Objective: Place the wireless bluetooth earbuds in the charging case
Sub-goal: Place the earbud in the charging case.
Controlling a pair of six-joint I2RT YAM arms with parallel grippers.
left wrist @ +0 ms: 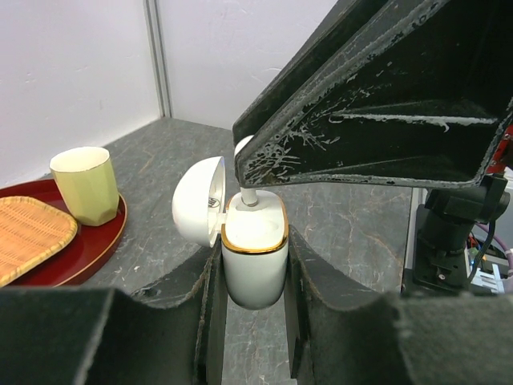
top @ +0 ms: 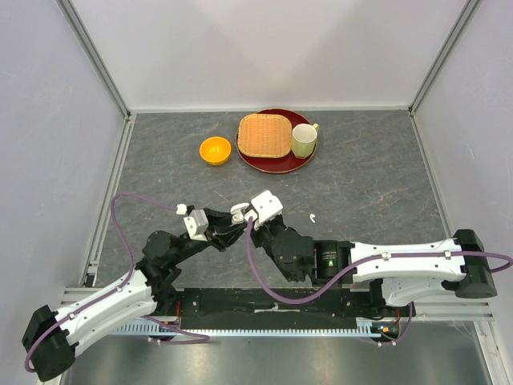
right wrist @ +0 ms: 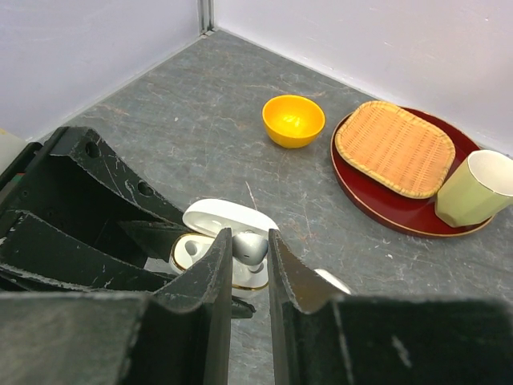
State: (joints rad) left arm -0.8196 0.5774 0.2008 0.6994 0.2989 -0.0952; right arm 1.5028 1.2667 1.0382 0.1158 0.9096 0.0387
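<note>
While L gripper (left wrist: 254, 273) clamps charging case (left wrist: 255, 241) upright w/ lid (left wrist: 196, 212) swung open sideways, R gripper (right wrist: 249, 241) pinches earbud (right wrist: 251, 249) above it: long axis vertical, stem pointing down, tip at case mouth. Spare earbud (top: 313, 217) lies on table (top: 361, 184) nearby.

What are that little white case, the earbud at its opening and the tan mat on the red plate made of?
The charging case looks like glossy white plastic, smoothly reflective, with a gold, perhaps metal, rim band. The earbud seems similar shiny plastic, judging by its highlight. The mat looks like matte woven bamboo or rattan; its weave shows.
</note>
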